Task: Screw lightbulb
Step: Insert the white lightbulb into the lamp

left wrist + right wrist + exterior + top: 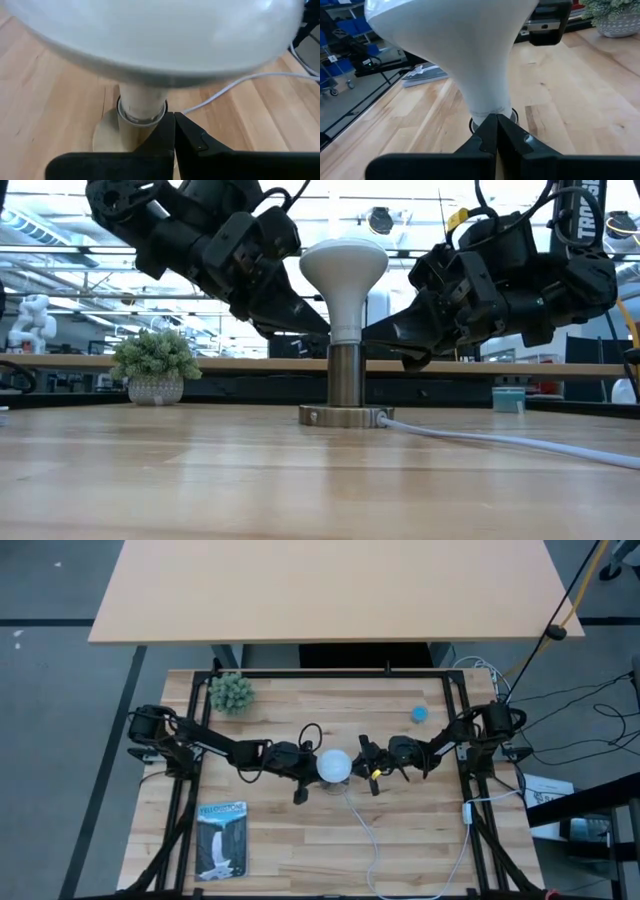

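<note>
The white lightbulb stands upright, dome up, its narrow neck in the metal socket column, which rises from a round base disc at the table's middle. My left gripper is shut, slanting down toward the neck from the table's left. My right gripper is shut too and comes nearly level from the right. In the wrist views each pair of shut fingertips points at the neck's lower end, just above the socket. My left gripper has its shut tips right beside the lower end of the bulb's neck, on its left side; whether they touch it I cannot tell. My right gripper has its shut tips at the neck's lower end from the right; I cannot tell whether they touch.
A white cord runs from the socket base to the table's near edge. A small potted plant stands at the far left, a blue round object at the far right, and a flat printed package lies near left.
</note>
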